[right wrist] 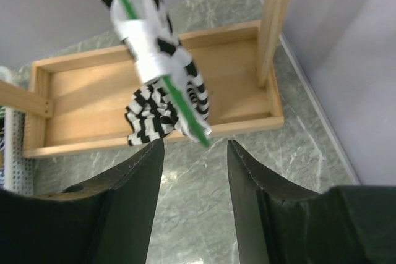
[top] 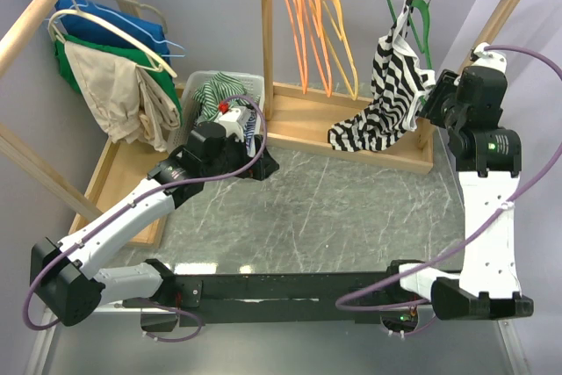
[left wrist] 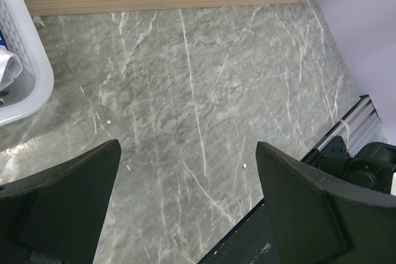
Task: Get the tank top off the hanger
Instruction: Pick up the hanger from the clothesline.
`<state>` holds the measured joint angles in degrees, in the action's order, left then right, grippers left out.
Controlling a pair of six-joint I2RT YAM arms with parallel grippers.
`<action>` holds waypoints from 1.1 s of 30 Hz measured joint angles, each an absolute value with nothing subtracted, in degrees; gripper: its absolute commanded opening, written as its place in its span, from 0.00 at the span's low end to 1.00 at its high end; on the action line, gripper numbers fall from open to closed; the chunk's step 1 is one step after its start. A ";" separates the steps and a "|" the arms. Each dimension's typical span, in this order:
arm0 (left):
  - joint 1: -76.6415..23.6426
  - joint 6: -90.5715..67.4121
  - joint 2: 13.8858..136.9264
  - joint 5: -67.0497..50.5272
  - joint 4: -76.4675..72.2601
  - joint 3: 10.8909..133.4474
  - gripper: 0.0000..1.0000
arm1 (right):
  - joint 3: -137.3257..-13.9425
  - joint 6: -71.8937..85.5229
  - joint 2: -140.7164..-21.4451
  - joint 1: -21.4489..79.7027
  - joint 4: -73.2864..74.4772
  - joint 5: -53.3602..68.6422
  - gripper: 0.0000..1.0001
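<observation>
A black-and-white striped tank top (top: 391, 85) hangs from a green hanger (top: 420, 19) on the wooden rail, its hem bunched on the rack's base tray (top: 413, 157). My right gripper (top: 432, 98) is just right of the garment. In the right wrist view its jaws (right wrist: 195, 146) stand partly apart, and the hanger's green tip (right wrist: 201, 135) with striped cloth (right wrist: 158, 106) ends just beyond the fingertips, with nothing clamped. My left gripper (top: 263, 164) hovers wide open over the marble table (left wrist: 189, 153), holding nothing.
Orange and yellow empty hangers (top: 316, 24) share the rail. A white basket (top: 224, 85) of clothes stands left of the rack, its rim (left wrist: 25, 60) near my left fingers. A second rack with hung clothes (top: 114, 68) is at far left. The rack's upright post (right wrist: 275, 23) is close on the right.
</observation>
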<state>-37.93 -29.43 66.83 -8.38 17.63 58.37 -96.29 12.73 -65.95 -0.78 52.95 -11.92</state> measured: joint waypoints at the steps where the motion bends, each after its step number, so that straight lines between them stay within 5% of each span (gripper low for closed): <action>1: -37.93 -29.43 66.89 -8.43 17.45 58.37 0.96 | -96.29 12.69 -66.41 -1.39 52.75 -11.70 0.52; 10: -37.93 -29.39 68.03 -9.28 16.97 58.35 0.96 | -96.31 12.29 -69.19 -4.69 51.05 -9.45 0.38; 19: -37.93 -29.21 68.53 -9.28 16.97 58.26 0.96 | -96.31 10.98 -69.28 -5.02 49.80 -5.82 0.00; 33: -37.93 -29.19 69.47 -9.34 16.97 57.45 0.96 | -96.62 10.59 -69.54 -5.19 49.63 -1.74 0.00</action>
<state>-37.93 -29.19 69.47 -9.34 16.97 57.45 -96.62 10.59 -69.54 -5.19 49.63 -1.74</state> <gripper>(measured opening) 0.966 0.020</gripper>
